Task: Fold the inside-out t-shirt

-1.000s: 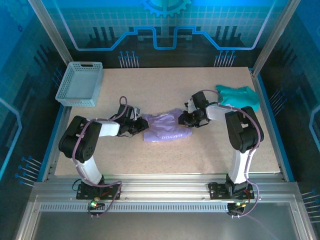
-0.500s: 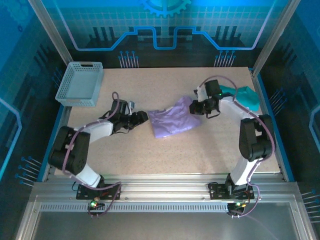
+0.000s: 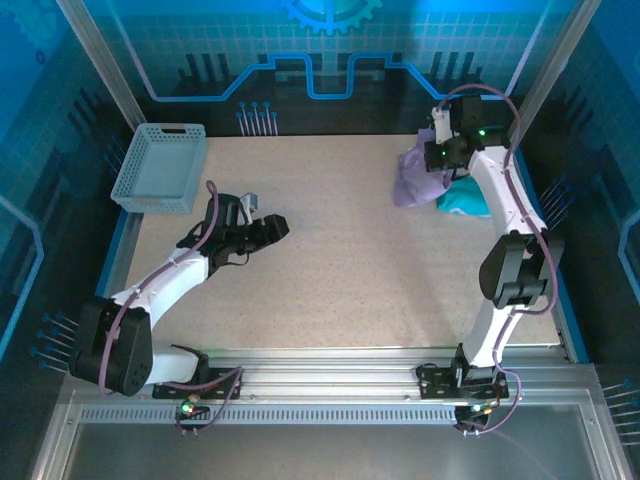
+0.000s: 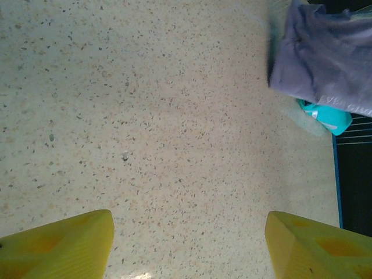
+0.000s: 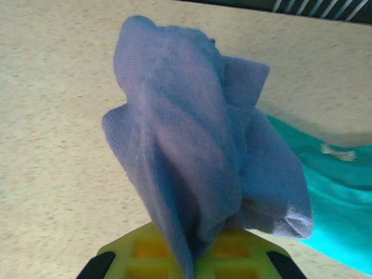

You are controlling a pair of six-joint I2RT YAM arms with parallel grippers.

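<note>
1. Table (image 3: 330,290): nothing laid flat on it, so I judge no fold made yet.
2. Inside-out t-shirt (image 3: 413,180): bunched, dangling at far right, beside teal garment (image 3: 470,200).
3. My right pincer (image 3: 438,158): clamped on the shirt.
4. My left pincer (image 3: 270,228): jaws apart, empty.
5. To do: spread it, then fold.

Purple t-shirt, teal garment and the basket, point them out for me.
purple t-shirt (image 3: 412,185), top view, bunched hanging fabric
teal garment (image 3: 465,198), top view, exposed near edge
basket (image 3: 150,203), top view, near wall
</note>
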